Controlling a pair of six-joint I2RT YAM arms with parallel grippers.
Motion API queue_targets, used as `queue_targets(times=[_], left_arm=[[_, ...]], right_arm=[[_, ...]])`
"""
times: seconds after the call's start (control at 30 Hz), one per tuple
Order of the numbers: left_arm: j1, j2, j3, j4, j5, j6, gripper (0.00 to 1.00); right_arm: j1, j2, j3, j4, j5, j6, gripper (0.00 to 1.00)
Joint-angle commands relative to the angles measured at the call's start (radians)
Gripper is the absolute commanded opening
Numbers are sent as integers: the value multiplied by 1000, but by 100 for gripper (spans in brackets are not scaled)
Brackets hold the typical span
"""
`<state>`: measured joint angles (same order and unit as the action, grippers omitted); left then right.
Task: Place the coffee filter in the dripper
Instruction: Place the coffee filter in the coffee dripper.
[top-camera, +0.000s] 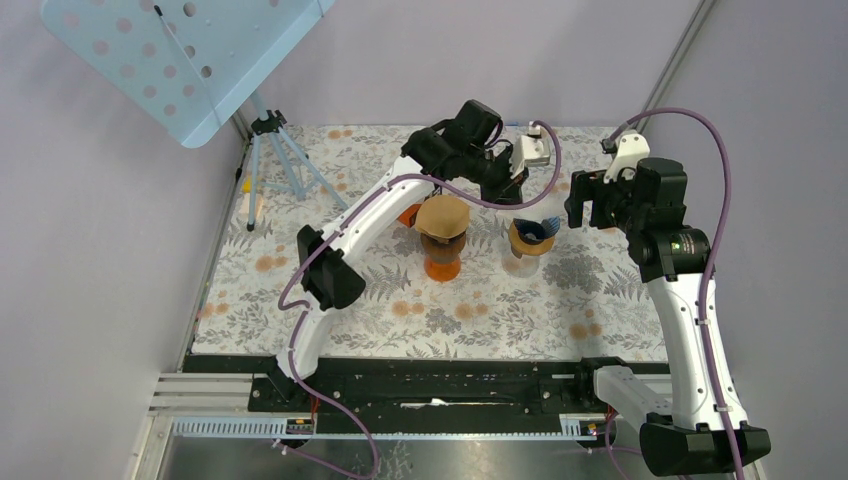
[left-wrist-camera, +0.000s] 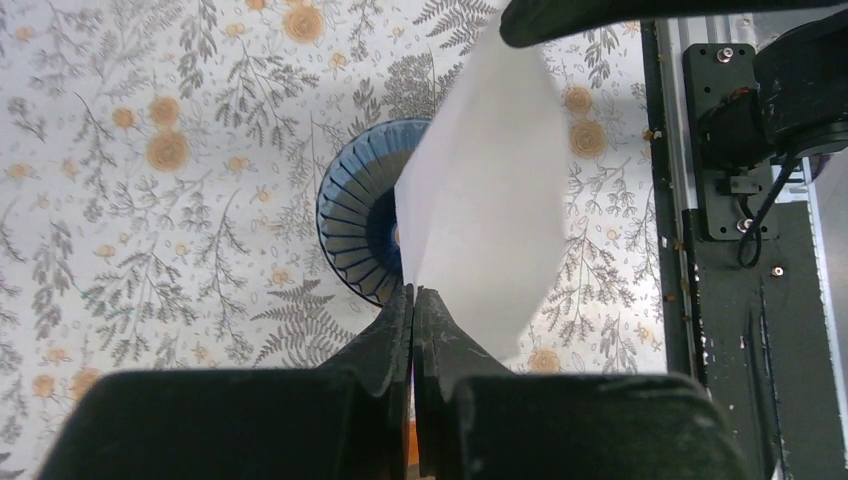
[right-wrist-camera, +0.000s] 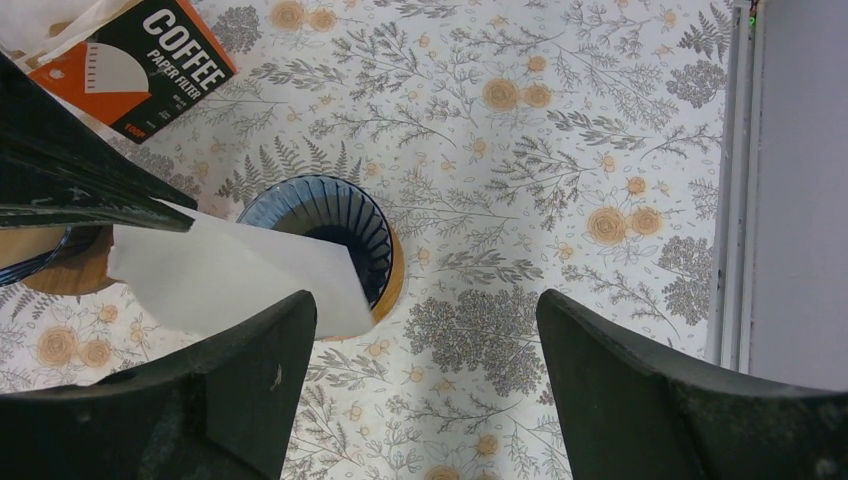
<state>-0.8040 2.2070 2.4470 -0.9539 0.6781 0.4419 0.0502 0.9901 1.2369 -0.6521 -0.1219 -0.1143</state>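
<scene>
White paper coffee filter (left-wrist-camera: 490, 190) is pinched in my left end effector (left-wrist-camera: 413, 292) above the blue dripper (left-wrist-camera: 355, 225), not yet seated; my right end effector (right-wrist-camera: 425, 315) gapes wide, empty.

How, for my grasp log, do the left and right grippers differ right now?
The left gripper is shut, the right gripper wide open. The left pinches the white coffee filter; the right holds nothing. Both slant well off straight down near the blue dripper.

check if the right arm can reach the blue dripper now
Probably yes: the right gripper hangs open beside the blue dripper, that side bare; the white filter pinched by the left gripper covers the other side.
</scene>
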Motion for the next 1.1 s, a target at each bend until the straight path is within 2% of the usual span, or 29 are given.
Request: queue_targets(times=[0.0,0.5,1.07], left_arm=[[2,-36,63,9,36,62,0],[-13,-4,47,-6,41,106,0],[-20,25,42,-17,13,123,0]], right_arm=[[-10,-6,36,-12,0,8,88],[-15,8,16,2,-8,7,88],[-28,72,-43,41,-98,31,88]])
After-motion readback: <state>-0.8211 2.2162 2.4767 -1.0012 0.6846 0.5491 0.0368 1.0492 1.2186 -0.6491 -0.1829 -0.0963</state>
